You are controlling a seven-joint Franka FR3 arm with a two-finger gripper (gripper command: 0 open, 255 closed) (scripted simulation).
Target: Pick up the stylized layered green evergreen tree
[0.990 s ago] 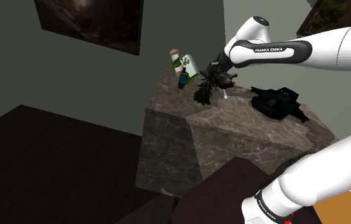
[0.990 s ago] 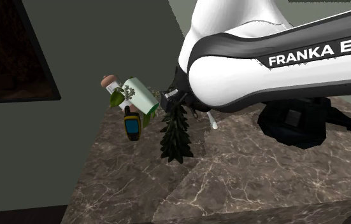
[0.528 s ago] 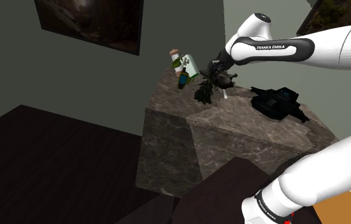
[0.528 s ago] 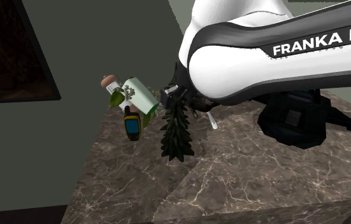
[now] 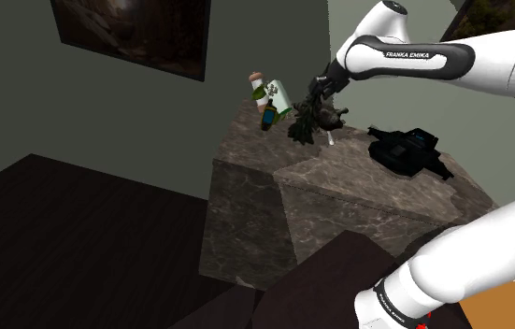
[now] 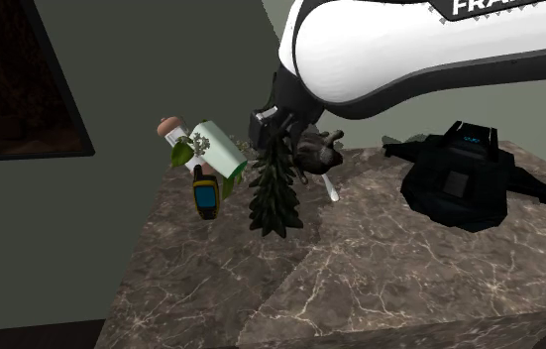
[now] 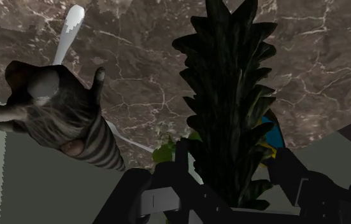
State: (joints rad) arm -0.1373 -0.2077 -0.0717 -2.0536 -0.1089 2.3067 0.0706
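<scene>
Clenched on the upper end of the dark green layered tree, centre of the second exterior view, with the end effector directly above and the long axis hanging straight down, apparently just clear of the counter, ready for a straight lift.

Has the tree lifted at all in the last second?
Yes. The tree, clasped in the gripper, has risen: its lower end hangs higher against the marble top.

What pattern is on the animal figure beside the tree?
Grey-and-dark stripes across the small animal figure, clearest in the wrist view.
</scene>
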